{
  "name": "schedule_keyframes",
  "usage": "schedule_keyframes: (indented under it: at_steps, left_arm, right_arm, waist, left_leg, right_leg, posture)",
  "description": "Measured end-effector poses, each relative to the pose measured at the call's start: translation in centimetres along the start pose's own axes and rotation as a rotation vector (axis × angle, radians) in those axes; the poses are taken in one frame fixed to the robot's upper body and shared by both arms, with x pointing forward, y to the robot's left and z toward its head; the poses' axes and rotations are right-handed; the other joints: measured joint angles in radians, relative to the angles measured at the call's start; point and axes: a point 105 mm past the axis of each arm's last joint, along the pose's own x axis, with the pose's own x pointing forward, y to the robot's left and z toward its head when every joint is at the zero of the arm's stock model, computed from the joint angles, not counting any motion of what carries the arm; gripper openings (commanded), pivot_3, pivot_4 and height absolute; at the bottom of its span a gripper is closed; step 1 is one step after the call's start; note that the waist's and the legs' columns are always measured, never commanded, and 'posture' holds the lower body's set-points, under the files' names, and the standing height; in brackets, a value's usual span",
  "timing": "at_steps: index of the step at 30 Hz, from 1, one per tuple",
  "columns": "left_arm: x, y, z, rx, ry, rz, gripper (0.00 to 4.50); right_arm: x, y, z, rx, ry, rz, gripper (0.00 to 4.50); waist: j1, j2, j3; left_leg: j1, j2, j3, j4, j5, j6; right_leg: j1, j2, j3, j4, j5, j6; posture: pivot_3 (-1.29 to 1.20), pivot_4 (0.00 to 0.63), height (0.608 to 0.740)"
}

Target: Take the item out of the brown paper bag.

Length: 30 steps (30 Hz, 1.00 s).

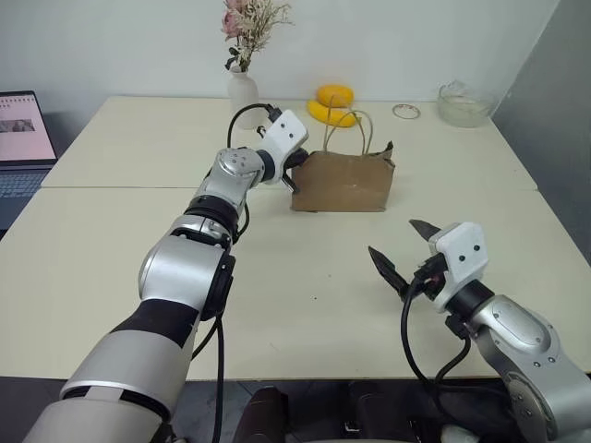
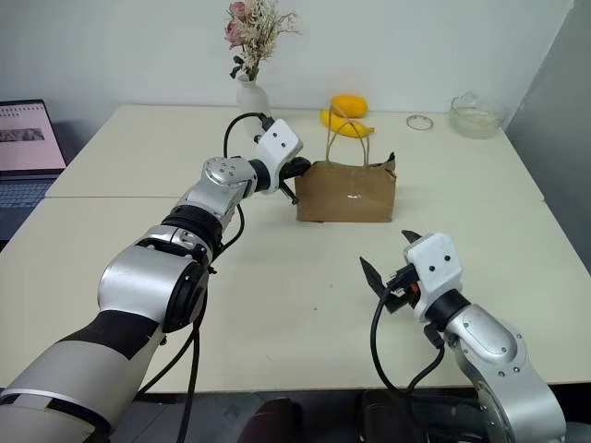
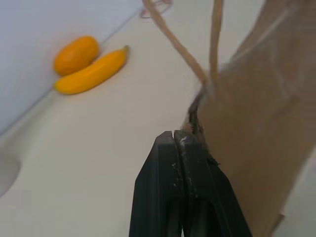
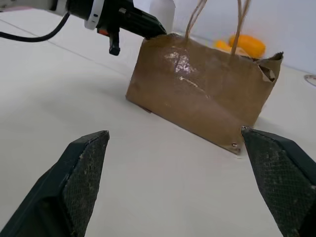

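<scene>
1. The desk [image 1: 111, 249] lay wide and pale under both my arms, two tops butted together.
2. The brown paper bag [image 1: 343, 182] stood upright just ahead of my left hand [image 1: 294, 172], long side across my view, its mouth facing up and its two cord handles rising from the top edge.
3. My left hand was clenched tight at the bag's near upper corner; in the left wrist view the closed fingers [image 3: 177, 163] pressed against the paper rim, and I judged they pinched that edge, though I could not tell for sure.
4. My right hand [image 1: 404, 251] hung released, fingers spread wide, well short of the bag, which lay ahead of it and a little to its left.
5. So my left hand was the nearer one; my right would have to travel forward and then down through the open top.
6. The item was hidden from me; I judged it sat inside the bag.
7. A banana [image 1: 331, 114] lay beyond the bag.
8. I could read no print on the bag, only a pale scuff on its front.
</scene>
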Motion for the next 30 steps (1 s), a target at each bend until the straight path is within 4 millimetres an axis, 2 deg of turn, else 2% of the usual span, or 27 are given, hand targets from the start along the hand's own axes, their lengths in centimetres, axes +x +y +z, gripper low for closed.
schedule_keyframes:
  at_steps: [5, 12, 18, 22, 25, 30]
  left_arm:
    - [-0.8, -0.4, -0.6, -0.016, 0.001, -0.101, 0.03]
    - [-1.7, -1.7, -2.5, -0.057, 0.018, -0.217, 0.03]
    - [-2.5, -4.8, -4.4, -0.102, 0.032, -0.428, 0.03]
    - [-3.3, -5.2, -4.4, -0.078, 0.02, -0.501, 0.03]
    - [-3.5, -4.3, -3.0, -0.123, -0.074, -0.469, 0.03]
    - [-3.6, 0.5, 1.6, -0.184, -0.259, -0.207, 0.03]
  right_arm:
    - [-0.7, -0.9, -0.2, -0.025, 0.026, 0.008, 4.5]
    - [-0.8, -1.4, -0.1, -0.046, 0.037, 0.043, 4.5]
    - [-1.0, -1.6, -0.4, -0.059, 0.062, 0.088, 4.5]
    - [-1.5, -2.4, -0.4, -0.077, 0.083, 0.096, 4.5]
    - [-1.6, -2.7, -0.4, -0.073, 0.086, 0.092, 4.5]
    - [-1.5, -2.9, -0.2, -0.076, 0.078, 0.087, 4.5]
  waist:
    - [0.001, 0.0, 0.0]
    - [0.003, -0.001, 0.0]
    - [0.003, -0.001, 0.0]
    - [0.003, -0.001, 0.0]
    - [0.003, -0.001, 0.0]
    - [0.003, -0.001, 0.0]
  left_leg:
    - [0.0, 0.0, -0.001, 0.0, 0.0, 0.0]
    - [0.001, 0.0, -0.001, 0.0, 0.0, 0.0]
    - [-0.001, 0.0, 0.0, 0.0, 0.0, 0.0]
    - [0.0, 0.0, 0.0, 0.0, 0.0, 0.0]
    - [0.0, 0.001, -0.001, 0.001, 0.0, 0.0]
    - [0.0, 0.001, -0.002, 0.001, 0.0, 0.0]
  right_leg:
    - [0.0, 0.0, 0.0, 0.0, 0.0, 0.0]
    - [0.001, 0.0, 0.0, 0.001, 0.0, 0.0]
    - [0.0, 0.0, 0.0, 0.0, 0.0, 0.0]
    - [0.0, 0.001, 0.0, 0.001, 0.0, 0.0]
    - [0.0, 0.001, 0.0, 0.001, 0.0, 0.0]
    - [0.0, 0.001, 0.0, 0.001, 0.0, 0.0]
  posture:
    - [0.0, 0.15, 0.74]
    - [0.0, 0.15, 0.74]
    - [0.0, 0.15, 0.74]
    - [0.0, 0.15, 0.74]
    - [0.0, 0.15, 0.74]
    - [0.0, 0.15, 0.74]
